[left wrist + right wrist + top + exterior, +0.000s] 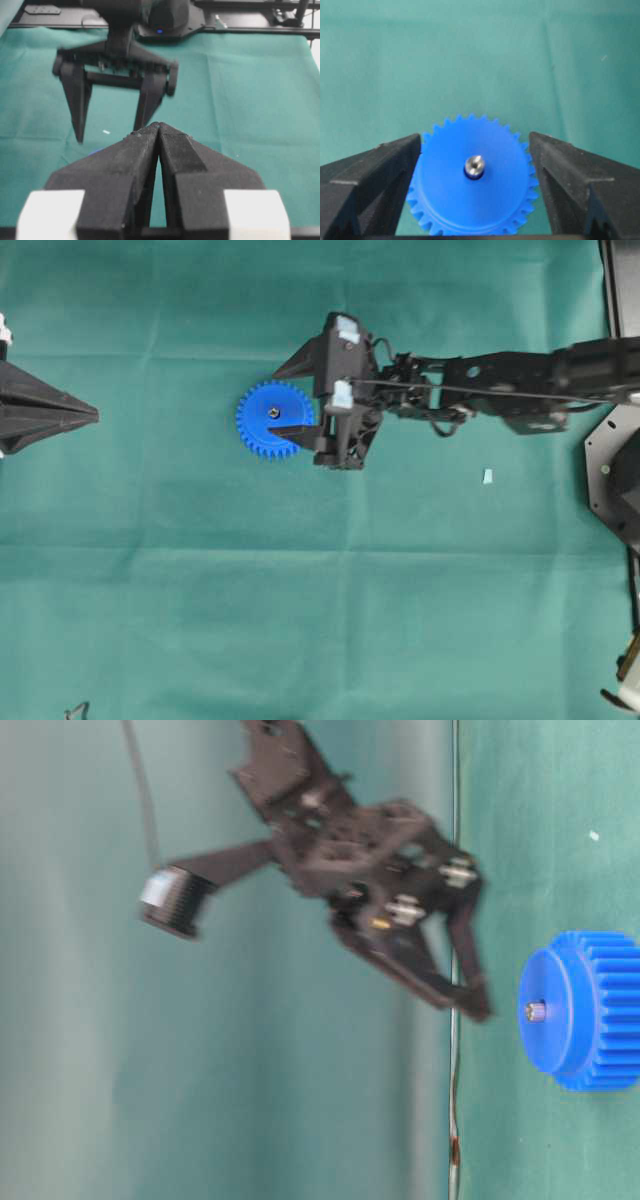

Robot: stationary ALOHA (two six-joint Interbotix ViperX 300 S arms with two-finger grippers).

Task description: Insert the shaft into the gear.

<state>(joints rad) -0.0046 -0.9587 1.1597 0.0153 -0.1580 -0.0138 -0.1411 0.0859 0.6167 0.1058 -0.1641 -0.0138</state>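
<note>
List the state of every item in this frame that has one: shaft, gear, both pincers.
shaft: standing upright in the gear's centre hole, tip protruding, not held.
gear: lying flat on the green cloth, shaft seated in it.
right pincer: open, fingers either side of the gear, holding nothing.
left pincer: shut, empty, away from the gear.

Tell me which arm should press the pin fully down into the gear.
The right. Its open gripper hangs just above the gear, where the pin already stands in the centre hole. The left gripper is shut and sits far off at the table's edge.
</note>
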